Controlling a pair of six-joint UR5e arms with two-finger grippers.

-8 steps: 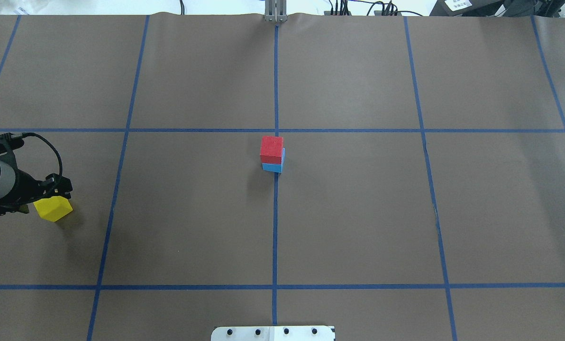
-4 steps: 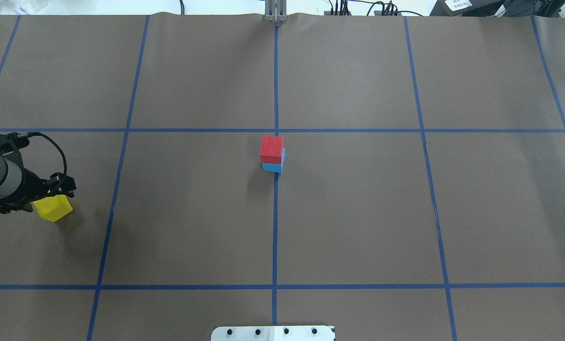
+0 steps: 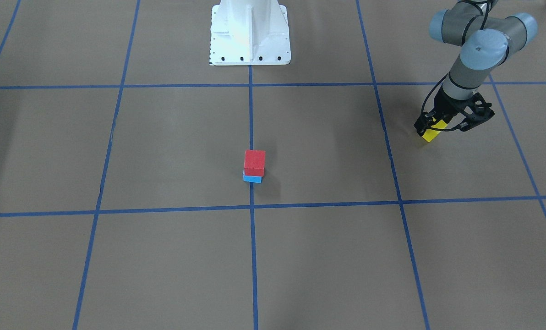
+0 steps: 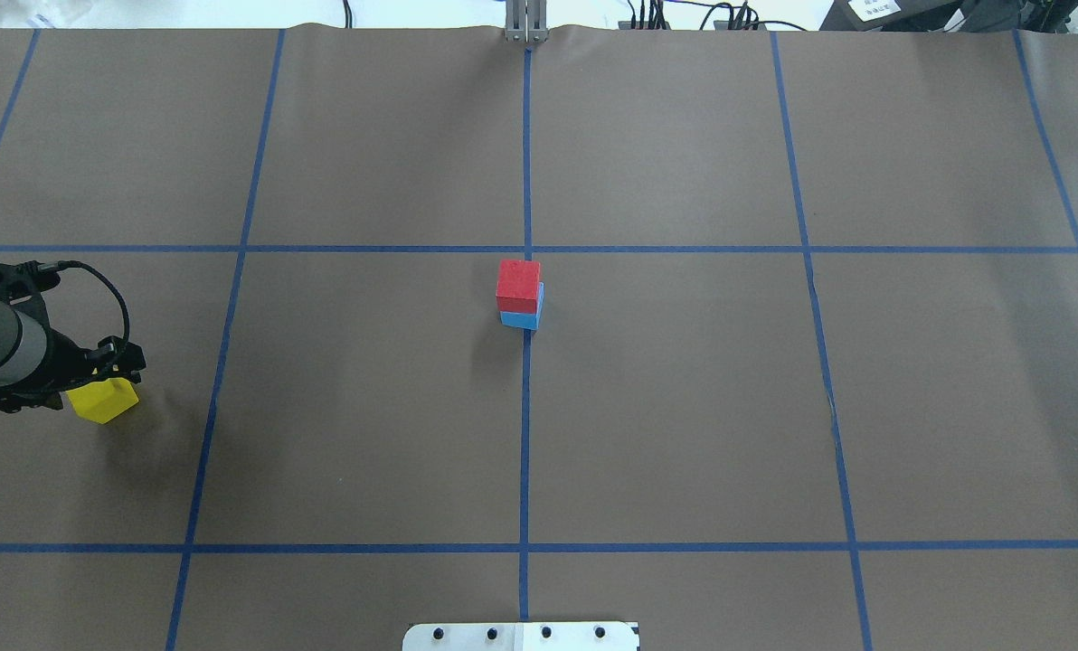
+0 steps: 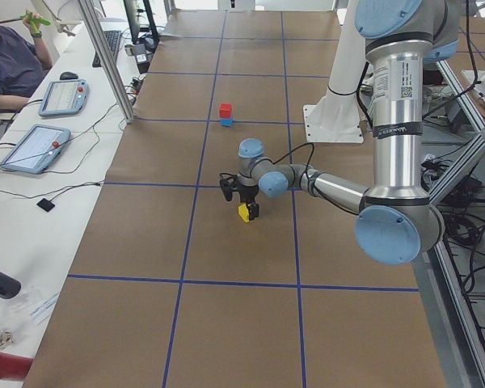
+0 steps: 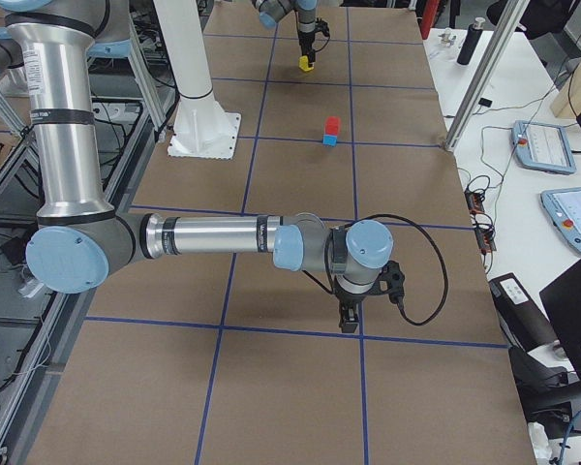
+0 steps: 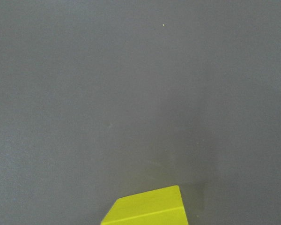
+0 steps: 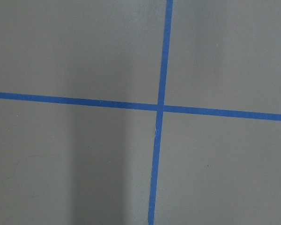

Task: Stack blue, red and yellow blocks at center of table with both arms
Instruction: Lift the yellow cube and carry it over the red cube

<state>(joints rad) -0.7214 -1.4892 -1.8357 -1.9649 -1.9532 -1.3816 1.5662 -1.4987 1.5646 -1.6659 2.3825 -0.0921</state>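
The red block sits on the blue block at the table's centre, just left of the middle tape line; the stack also shows as red over blue. Far out on the left side, my left gripper is open over the yellow block, which rests on the surface. The left wrist view catches only the block's top corner. My right gripper points down near a tape crossing; I cannot tell whether it is open or shut.
The white pedestal base stands at the robot's edge of the table. A metal post, tablets and a seated person line the far side. Brown surface lies between the yellow block and the stack.
The left forearm has come down slightly while the gripper stays over the yellow block; the block's shadow has spread. The red-on-blue stack has not moved.
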